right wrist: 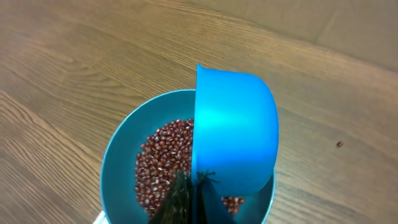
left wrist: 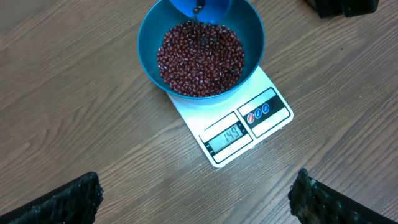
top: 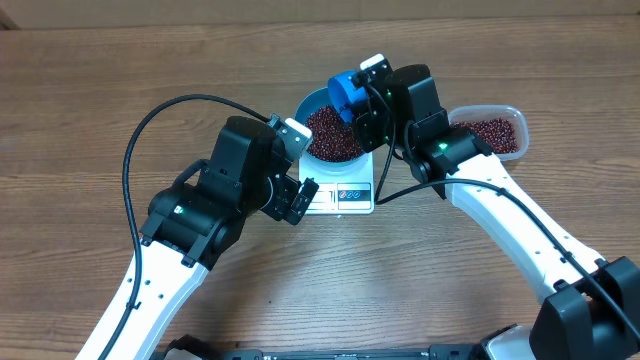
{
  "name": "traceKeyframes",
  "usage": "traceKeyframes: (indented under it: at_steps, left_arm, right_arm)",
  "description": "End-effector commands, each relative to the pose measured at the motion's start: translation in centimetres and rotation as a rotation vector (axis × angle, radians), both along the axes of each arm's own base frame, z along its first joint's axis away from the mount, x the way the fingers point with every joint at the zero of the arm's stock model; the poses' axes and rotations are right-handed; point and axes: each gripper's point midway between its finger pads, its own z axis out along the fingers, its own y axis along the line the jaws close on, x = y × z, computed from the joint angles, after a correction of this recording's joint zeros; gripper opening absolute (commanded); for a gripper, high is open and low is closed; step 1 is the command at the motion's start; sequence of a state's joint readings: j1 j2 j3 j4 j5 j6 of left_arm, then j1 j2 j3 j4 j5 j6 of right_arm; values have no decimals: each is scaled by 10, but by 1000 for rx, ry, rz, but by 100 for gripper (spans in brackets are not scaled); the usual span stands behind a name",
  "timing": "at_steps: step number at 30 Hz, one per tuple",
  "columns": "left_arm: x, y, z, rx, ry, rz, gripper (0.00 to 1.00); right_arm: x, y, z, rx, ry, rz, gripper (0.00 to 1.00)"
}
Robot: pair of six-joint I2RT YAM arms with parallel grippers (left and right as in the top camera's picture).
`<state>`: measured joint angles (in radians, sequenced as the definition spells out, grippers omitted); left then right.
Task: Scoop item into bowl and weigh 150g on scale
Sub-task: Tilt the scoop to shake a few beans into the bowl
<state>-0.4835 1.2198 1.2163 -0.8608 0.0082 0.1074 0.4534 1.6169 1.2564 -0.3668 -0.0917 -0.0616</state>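
Note:
The bright blue bowl [top: 312, 106] sits on the white scale [top: 345, 196], holding a mound of red-brown beans [top: 330, 135]. In the left wrist view the bowl [left wrist: 149, 43] and its beans [left wrist: 200, 59] fill the top, and the scale [left wrist: 267, 115] shows its lit display. My right gripper [right wrist: 194, 199] is shut on the handle of a small blue scoop [right wrist: 236, 130], which is tipped on its side over the bowl [right wrist: 118, 162]. A bean drops from the scoop [left wrist: 199, 6]. My left gripper [left wrist: 199, 202] hangs open over bare table, left of the scale, holding nothing.
A clear plastic tub [top: 505, 112] with more beans stands to the right of the bowl, behind my right arm. One stray bean [right wrist: 339, 144] lies on the wooden table. A black cable [top: 140, 145] loops over the table at the left.

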Motion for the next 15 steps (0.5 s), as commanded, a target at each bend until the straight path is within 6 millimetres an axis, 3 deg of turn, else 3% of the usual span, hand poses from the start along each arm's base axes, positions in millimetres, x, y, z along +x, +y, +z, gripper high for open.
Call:
traceKeyframes:
  at_steps: [1, 6, 15]
  left_arm:
    - [4, -2, 8, -11, -19, -10, 99]
    - [4, -2, 8, -11, -19, -10, 99]
    - [4, -2, 8, -11, -19, -10, 100]
  right_arm:
    - [-6, 11, 13, 133, 54, -35, 4]
    - [-13, 23, 16, 243, 125, -24, 4]
    - [-11, 25, 21, 276, 123, -37, 4]
